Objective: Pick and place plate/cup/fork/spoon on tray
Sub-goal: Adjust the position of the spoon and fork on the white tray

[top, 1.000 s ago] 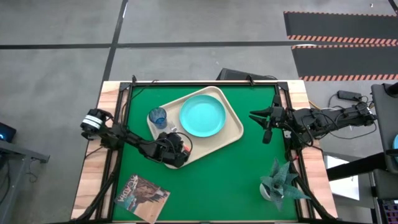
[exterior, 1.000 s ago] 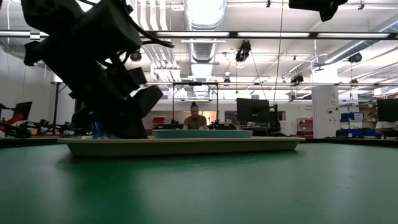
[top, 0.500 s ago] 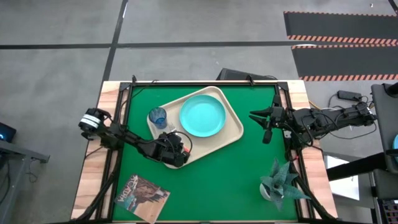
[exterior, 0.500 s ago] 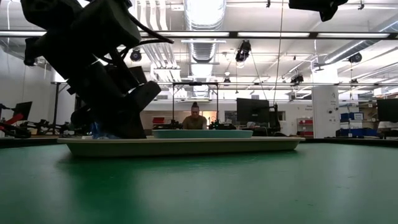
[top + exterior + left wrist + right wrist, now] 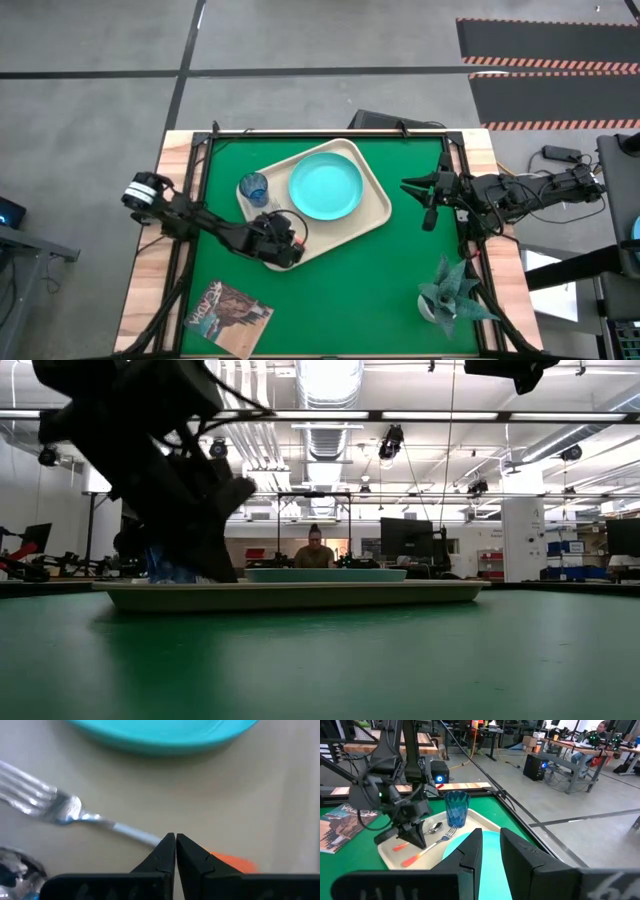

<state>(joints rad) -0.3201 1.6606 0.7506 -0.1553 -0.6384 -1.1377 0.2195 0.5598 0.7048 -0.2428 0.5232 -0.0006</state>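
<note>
The beige tray lies on the green mat. On it rest the turquoise plate, the blue cup, upright, the fork and the spoon, both flat beside each other near the tray's near left corner. My left gripper is shut and points down over the fork's neck, where metal meets the orange handle. My right gripper is open and empty, hanging above the mat to the right of the tray. My left gripper's shut fingertips stand right over the fork's neck, coming from above and lying across the fork. The fork lies flat on the tray. I cannot tell whether the tips touch it.
A potted plant stands at the near right corner of the mat and a magazine lies at the near left. Bare green mat lies between the tray and the near edge. A person sits far behind the table.
My left arm's wrist has tipped and shifted a little toward the table's far left, while its shut fingertips have stayed over the tray's near left corner. The fork, spoon, cup and plate have kept still.
</note>
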